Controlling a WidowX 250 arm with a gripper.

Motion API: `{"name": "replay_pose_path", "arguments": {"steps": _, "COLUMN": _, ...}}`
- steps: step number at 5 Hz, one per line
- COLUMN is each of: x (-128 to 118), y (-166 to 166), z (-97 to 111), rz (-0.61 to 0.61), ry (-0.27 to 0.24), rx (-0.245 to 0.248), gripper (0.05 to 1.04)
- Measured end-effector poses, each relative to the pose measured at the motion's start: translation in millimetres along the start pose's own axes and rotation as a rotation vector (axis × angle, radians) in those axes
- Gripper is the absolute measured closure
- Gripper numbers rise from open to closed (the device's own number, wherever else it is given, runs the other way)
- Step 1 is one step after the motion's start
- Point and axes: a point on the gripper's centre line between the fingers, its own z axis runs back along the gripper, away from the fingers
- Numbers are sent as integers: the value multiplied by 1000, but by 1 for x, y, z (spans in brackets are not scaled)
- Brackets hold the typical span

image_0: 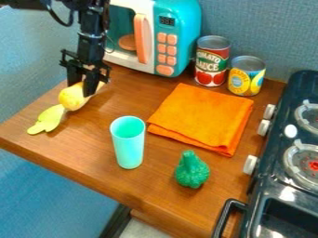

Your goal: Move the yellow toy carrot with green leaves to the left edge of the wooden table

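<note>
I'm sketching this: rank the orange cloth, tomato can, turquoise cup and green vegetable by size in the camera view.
1. Orange cloth
2. Turquoise cup and tomato can: too alike to rank
3. Green vegetable

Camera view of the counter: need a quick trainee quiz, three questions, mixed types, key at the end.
1. Multiple choice. Which thing is the gripper nearest to?
A) the green toy broccoli
B) the yellow toy
C) the toy stove

2. True or false. The turquoise cup stands upright on the wooden counter.

3. Fill in the missing colour. A folded ____ cloth lies in front of the red-labelled can and the yellow-labelled can.

Key: 1 B; 2 true; 3 orange.
</note>
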Motion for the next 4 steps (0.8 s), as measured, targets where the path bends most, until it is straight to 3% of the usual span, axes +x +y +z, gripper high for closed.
{"name": "replay_pose_path", "arguments": {"steps": 1, "x": -23, "y": -1, "z": 8, "rz": -5, "ry": -27, "rx": 22, "gripper": 630}}
{"name": "replay_pose_path", "arguments": {"steps": 3, "x": -53, "y": 7, "z": -5, "rz": -26, "ry": 78, "rx": 73, "gripper": 630}}
{"name": "replay_pose_path", "arguments": {"steps": 4, "x": -65, "y": 26, "z": -19, "rz": 14, "ry": 154, "rx": 85, "gripper": 630}}
